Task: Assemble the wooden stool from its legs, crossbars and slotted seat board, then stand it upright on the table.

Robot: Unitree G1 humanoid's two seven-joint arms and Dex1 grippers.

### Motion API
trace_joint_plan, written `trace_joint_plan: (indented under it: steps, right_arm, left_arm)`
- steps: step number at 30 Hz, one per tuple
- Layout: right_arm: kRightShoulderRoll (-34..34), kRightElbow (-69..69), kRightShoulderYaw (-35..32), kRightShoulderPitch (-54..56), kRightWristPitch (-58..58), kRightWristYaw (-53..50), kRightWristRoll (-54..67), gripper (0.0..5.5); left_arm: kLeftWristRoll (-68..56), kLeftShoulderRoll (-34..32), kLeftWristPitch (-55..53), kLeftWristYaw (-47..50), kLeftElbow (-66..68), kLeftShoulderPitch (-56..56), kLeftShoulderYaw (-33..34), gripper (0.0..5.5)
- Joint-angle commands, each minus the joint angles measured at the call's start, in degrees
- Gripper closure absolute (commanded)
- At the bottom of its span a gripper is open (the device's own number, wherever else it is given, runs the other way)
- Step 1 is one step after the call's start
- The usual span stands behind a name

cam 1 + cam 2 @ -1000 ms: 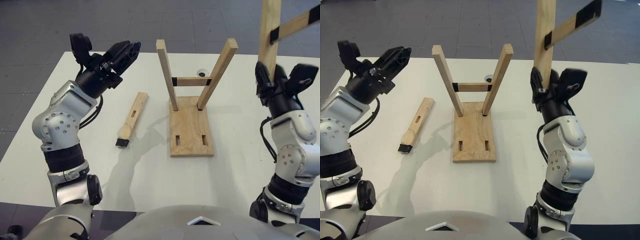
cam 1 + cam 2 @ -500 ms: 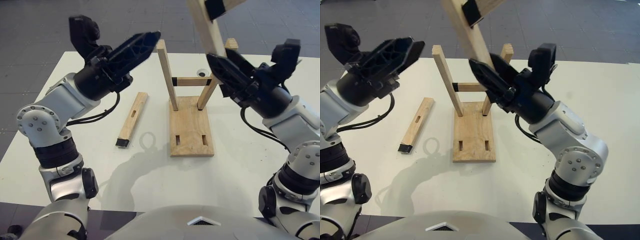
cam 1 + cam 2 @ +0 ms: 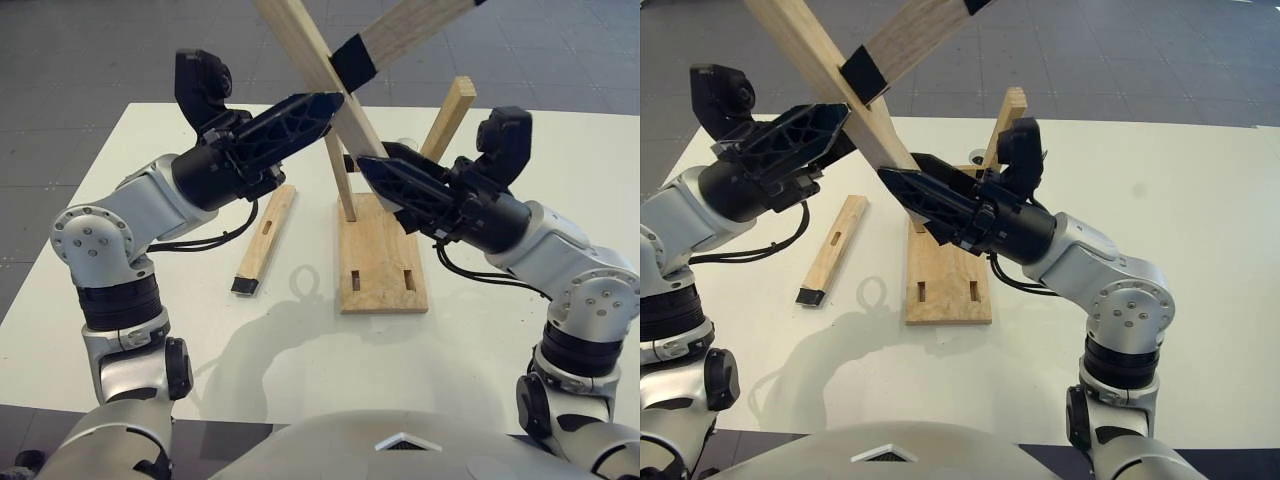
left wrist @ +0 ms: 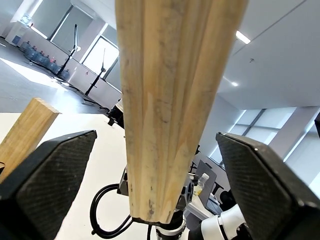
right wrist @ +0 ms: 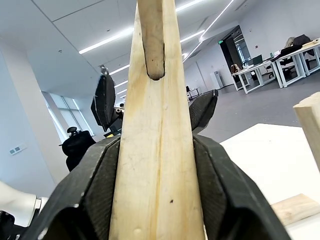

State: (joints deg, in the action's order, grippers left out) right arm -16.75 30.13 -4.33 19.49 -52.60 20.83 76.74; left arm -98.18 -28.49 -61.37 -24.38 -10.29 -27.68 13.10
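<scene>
The right pincer (image 3: 372, 172) grips a leg (image 3: 300, 40), tilted above the seat board (image 3: 381, 262) beneath it; the released left pincer (image 3: 322, 106) straddles the leg, likely to steady it.

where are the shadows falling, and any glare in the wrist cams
Left eye view: soft shadows lie on the table nearer the robot than the seat board. Right wrist view: bright ceiling light strips behind the held leg. Left wrist view: bright windows behind the leg, wood evenly lit.
</scene>
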Motion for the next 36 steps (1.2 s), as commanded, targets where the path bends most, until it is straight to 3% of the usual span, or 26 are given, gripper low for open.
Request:
trace_joint_plan:
  steps: [1,14,28,36]
  right_arm:
    - [-0.9,-0.6,1.6,0.5,0.2,1.3,-0.1,3.49]
    - [-2.2,-2.3,2.3,0.8,-0.4,1.4,3.8,3.49]
    - [-5.8,-3.7,3.3,0.4,-1.0,3.6,3.6,3.49]
    - [-6.8,-4.2,3.4,0.5,-0.5,4.3,3.6,1.89]
  left_arm:
    - [-0.8,-1.0,-1.1,-1.8,0.2,-1.6,-1.2,1.21]
    - [0.3,-2.6,-1.9,-8.5,0.9,-1.5,-1.3,3.21]
    - [7.2,-1.1,1.2,-9.8,2.6,-1.4,0.1,3.34]
    - [7.3,-0.3,1.4,-9.6,1.7,-0.5,0.7,3.43]
